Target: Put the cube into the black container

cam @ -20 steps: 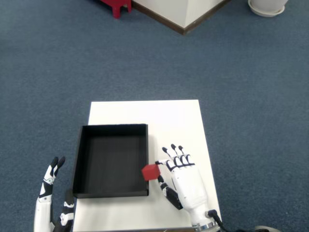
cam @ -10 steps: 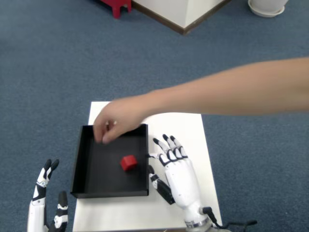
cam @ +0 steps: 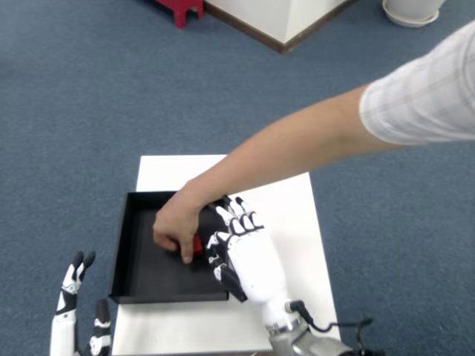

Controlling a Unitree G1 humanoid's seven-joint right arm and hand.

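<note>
The red cube (cam: pixel 197 244) lies inside the black container (cam: pixel 128 245) near its right side, mostly covered by a person's hand (cam: pixel 177 225) that has closed its fingers around it. Only a sliver of red shows. My right hand (cam: pixel 240 251) hovers over the container's right wall, just right of the cube, fingers spread and holding nothing. Its fingertips sit close to the person's wrist. My left hand (cam: pixel 73 310) hangs low at the bottom left, off the table.
The container stands on a small white table (cam: pixel 157 173) surrounded by blue carpet. The person's bare arm (cam: pixel 312 141) crosses the table from the upper right. A red stool (cam: pixel 178 9) and a white wall corner (cam: pixel 274 18) are far behind.
The cube has left my right hand and dropped into the container. A person's hand has come in and closed on it. My right hand has shifted left toward the container.
</note>
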